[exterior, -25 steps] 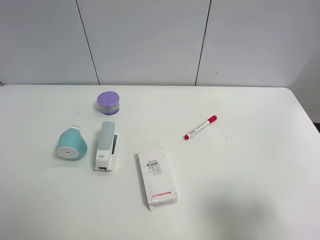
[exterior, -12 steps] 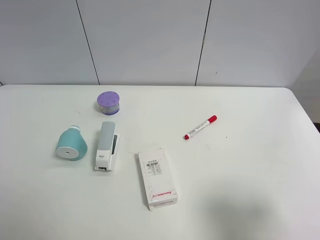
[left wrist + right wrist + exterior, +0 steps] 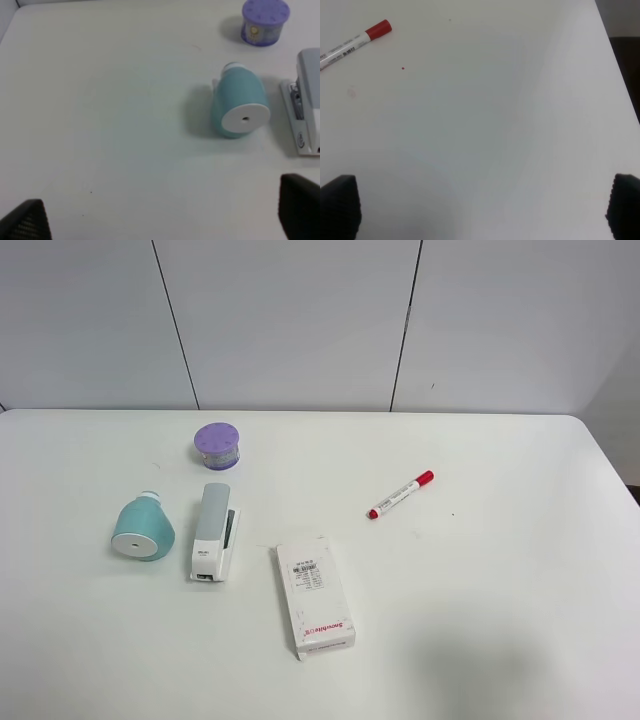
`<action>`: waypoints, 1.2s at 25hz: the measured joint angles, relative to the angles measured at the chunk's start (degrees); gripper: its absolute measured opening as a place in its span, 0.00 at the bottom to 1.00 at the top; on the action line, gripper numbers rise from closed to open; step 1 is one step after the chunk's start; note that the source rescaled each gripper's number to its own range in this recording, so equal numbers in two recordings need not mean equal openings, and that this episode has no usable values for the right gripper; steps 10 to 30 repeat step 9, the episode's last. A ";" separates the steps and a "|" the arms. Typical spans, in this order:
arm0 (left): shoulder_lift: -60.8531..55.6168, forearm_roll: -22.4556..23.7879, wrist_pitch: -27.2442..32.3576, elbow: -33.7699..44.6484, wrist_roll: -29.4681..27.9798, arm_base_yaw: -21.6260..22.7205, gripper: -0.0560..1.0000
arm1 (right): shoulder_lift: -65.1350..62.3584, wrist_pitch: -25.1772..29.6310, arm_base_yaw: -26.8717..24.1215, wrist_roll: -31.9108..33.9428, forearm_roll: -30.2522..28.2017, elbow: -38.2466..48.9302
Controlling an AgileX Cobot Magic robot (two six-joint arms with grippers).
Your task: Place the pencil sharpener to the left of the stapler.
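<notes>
The teal pencil sharpener (image 3: 142,529) lies on its side on the white table, its flat white face toward the front. It rests just left of the grey-and-white stapler (image 3: 213,530), with a small gap between them. The left wrist view shows the sharpener (image 3: 240,102) beside the stapler (image 3: 307,100). My left gripper (image 3: 162,220) hangs open and empty, well back from the sharpener. My right gripper (image 3: 482,210) is open too, over bare table, holding nothing. Neither gripper appears in the exterior high view.
A purple round container (image 3: 217,445) stands behind the stapler. A white labelled box (image 3: 314,597) lies in front, right of the stapler. A red-capped marker (image 3: 400,494) lies at centre right. The table's right edge (image 3: 615,65) shows in the right wrist view.
</notes>
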 joint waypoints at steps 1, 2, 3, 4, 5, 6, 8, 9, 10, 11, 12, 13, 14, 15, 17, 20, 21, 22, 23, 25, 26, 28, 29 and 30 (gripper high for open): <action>0.00 0.01 0.00 0.00 0.00 0.00 0.74 | 0.00 0.00 0.00 0.00 0.00 0.00; 0.00 0.01 0.00 0.00 0.00 0.00 0.74 | 0.00 0.00 0.00 0.00 0.00 0.00; 0.00 -0.06 0.00 0.00 0.00 0.00 0.74 | 0.00 0.00 0.00 0.00 0.00 0.00; 0.00 -0.13 0.00 0.00 0.00 0.00 0.74 | 0.00 0.00 0.00 0.00 0.00 0.00; 0.00 -0.13 0.00 0.00 0.00 0.00 0.74 | 0.00 0.00 0.00 0.00 0.00 0.00; 0.00 -0.19 0.00 0.00 0.00 0.00 0.74 | 0.00 0.00 0.00 0.00 0.00 0.00; 0.00 -0.19 0.00 0.00 0.00 0.00 0.74 | 0.00 0.00 0.00 0.00 0.00 0.00; 0.00 -0.19 0.00 0.00 0.00 0.00 0.74 | 0.00 0.00 0.00 0.00 0.00 0.00; 0.00 -0.19 0.00 0.00 0.00 0.00 0.74 | 0.00 0.00 0.00 0.00 0.00 0.00; 0.00 -0.19 0.00 0.00 0.00 0.00 0.74 | 0.00 0.00 0.00 0.00 0.00 0.00; 0.00 -0.19 0.00 0.00 0.00 0.00 0.74 | 0.00 0.00 0.00 0.00 0.00 0.00; 0.00 -0.19 0.00 0.00 0.00 0.00 0.74 | 0.00 0.00 0.00 0.00 0.00 0.00; 0.00 -0.19 0.00 0.00 0.00 0.00 0.74 | 0.00 0.00 0.00 0.00 0.00 0.00; 0.00 -0.19 0.00 0.00 0.00 0.00 0.74 | 0.00 0.00 0.00 0.00 0.00 0.00; 0.00 -0.19 0.00 0.00 0.00 0.00 0.74 | 0.00 0.00 0.00 0.00 0.00 0.00; 0.00 -0.19 0.00 0.00 0.00 0.00 0.74 | 0.00 0.00 0.00 0.00 0.00 0.00; 0.00 -0.19 0.00 0.00 0.00 0.00 0.74 | 0.00 0.00 0.00 0.00 0.00 0.00; 0.00 -0.19 0.00 0.00 0.00 0.00 0.74 | 0.00 0.00 0.00 0.00 0.00 0.00; 0.00 -0.19 0.00 0.00 0.00 0.00 0.74 | 0.00 0.00 0.00 0.00 0.00 0.00; 0.00 -0.19 0.00 0.00 0.00 0.00 0.74 | 0.00 0.00 0.00 0.00 0.00 0.00; 0.00 -0.19 0.00 0.00 0.00 0.00 0.74 | 0.00 0.00 0.00 0.00 0.00 0.00; 0.00 -0.19 0.00 0.00 0.00 0.00 0.74 | 0.00 0.00 0.00 0.00 0.00 0.00; 0.00 -0.19 0.00 0.00 0.00 0.00 0.74 | 0.00 0.00 0.00 0.00 0.00 0.00; 0.00 -0.19 0.00 0.00 0.00 0.00 0.74 | 0.00 0.00 0.00 0.00 0.00 0.00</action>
